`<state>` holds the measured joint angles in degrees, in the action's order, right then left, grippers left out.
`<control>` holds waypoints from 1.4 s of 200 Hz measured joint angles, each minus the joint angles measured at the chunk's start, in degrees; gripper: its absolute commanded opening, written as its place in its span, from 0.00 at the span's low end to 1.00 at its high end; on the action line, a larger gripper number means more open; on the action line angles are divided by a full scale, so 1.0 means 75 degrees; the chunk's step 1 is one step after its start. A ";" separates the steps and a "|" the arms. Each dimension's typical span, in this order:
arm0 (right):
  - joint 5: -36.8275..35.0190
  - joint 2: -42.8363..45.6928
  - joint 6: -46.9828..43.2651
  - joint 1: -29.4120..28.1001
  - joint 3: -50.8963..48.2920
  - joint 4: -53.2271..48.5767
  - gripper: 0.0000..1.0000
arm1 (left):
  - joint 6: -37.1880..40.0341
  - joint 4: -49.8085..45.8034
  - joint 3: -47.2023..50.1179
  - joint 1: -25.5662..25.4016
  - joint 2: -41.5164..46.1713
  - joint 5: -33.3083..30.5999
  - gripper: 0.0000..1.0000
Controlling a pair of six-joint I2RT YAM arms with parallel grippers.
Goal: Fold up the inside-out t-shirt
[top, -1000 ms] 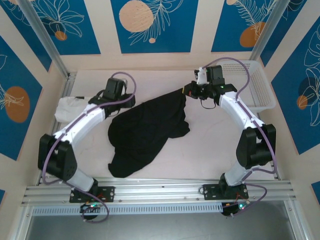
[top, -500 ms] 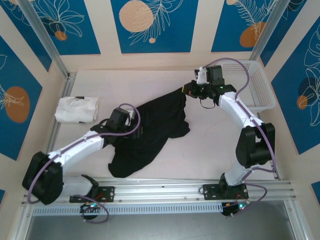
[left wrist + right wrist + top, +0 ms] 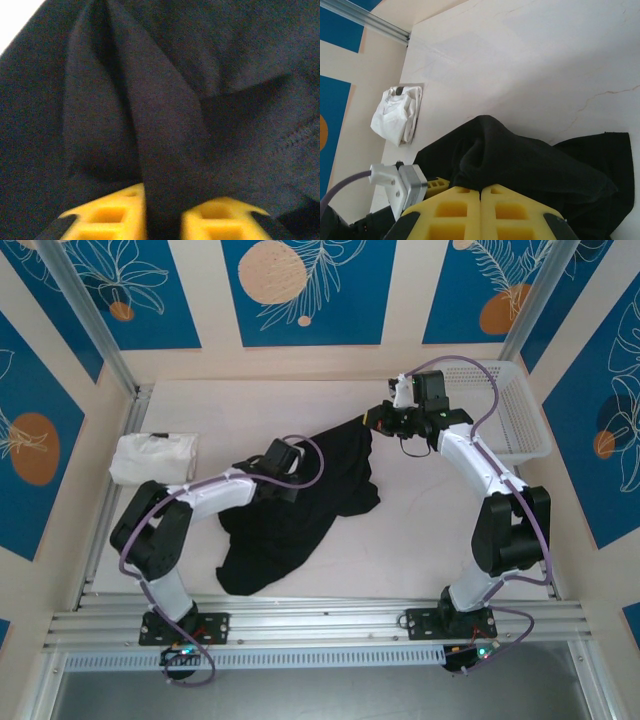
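The inside-out t-shirt point(image 3: 300, 505) is a crumpled black cloth spread over the middle of the table. My left gripper point(image 3: 300, 468) lies on the shirt's upper left part. In the left wrist view its yellow fingers point(image 3: 107, 215) are closing on a raised fold of the t-shirt point(image 3: 165, 150), with the left gripper point(image 3: 162, 220) low against the cloth. My right gripper point(image 3: 372, 421) holds the shirt's far corner, lifted off the table. In the right wrist view the right gripper point(image 3: 481, 189) is shut, with the t-shirt point(image 3: 520, 160) pinched at its fingertips.
A white folded garment point(image 3: 153, 457) lies at the left edge of the table, also seen as the white garment point(image 3: 397, 114). A white mesh basket point(image 3: 512, 410) stands at the back right. A metal rail point(image 3: 320, 625) runs along the near edge.
My left arm swung from beside the white garment rightward onto the shirt, and its jaws are closing on a fold. The right arm kept its hold and has not moved.
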<state>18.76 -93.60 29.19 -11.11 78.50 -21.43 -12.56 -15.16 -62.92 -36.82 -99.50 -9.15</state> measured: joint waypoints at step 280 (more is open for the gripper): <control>0.0207 0.1687 0.0545 -0.0385 -0.0554 0.0102 0.00 | 0.0825 -0.2159 -0.2643 0.1320 -0.0026 0.0455 0.19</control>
<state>20.32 -80.95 33.28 -14.00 74.35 -20.67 -6.37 -31.35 -82.74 -26.92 -99.70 -5.74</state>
